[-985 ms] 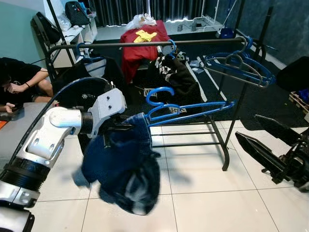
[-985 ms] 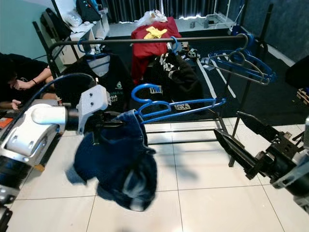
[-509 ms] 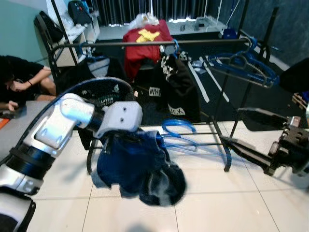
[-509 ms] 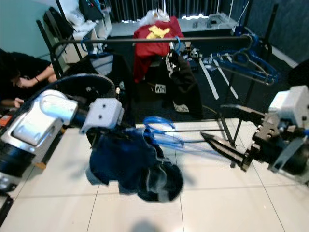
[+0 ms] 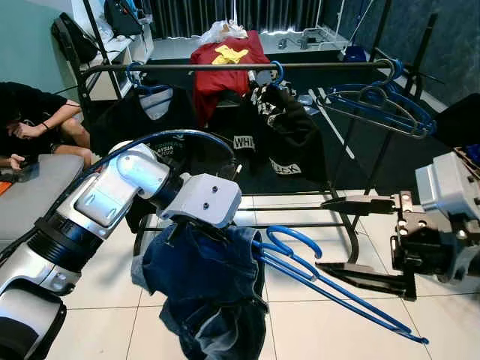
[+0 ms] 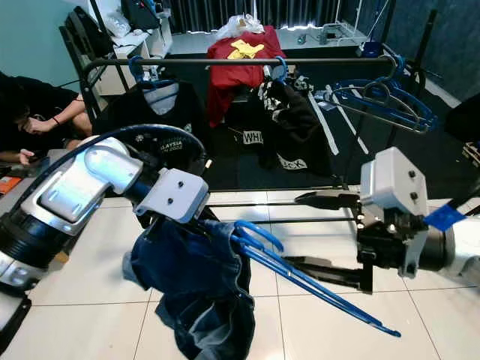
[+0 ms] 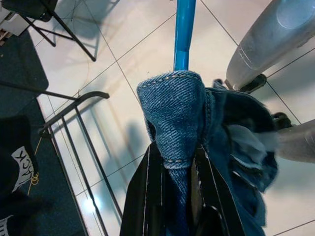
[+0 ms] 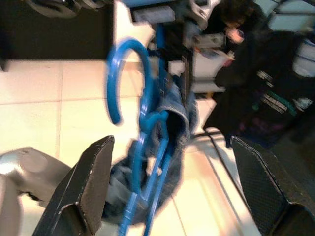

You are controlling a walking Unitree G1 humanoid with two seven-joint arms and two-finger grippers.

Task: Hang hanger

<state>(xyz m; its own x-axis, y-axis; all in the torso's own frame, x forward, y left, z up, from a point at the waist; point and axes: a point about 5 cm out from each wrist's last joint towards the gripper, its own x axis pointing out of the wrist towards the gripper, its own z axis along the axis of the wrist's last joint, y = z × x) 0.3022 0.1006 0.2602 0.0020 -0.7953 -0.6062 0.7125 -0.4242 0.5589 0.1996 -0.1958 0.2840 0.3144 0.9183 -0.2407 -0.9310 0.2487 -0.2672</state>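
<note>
Blue plastic hanger [image 5: 330, 289] draped with dark blue denim jeans [image 5: 210, 289], out over white tiled floor [image 5: 315, 330], short of black metal clothes rack [image 5: 247, 67]. Left end effector [image 7: 170, 196] clamped tight on denim fold. Right end effector [image 6: 319, 236] spread wide, empty, just beside hanger's long arm.

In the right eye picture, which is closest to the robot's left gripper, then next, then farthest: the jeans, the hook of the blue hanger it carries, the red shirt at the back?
1. The jeans: pinched in the left gripper itself.
2. The hook of the blue hanger: just beside the jeans, toward the robot's right.
3. The red shirt: far back, behind the clothes rail.
</note>
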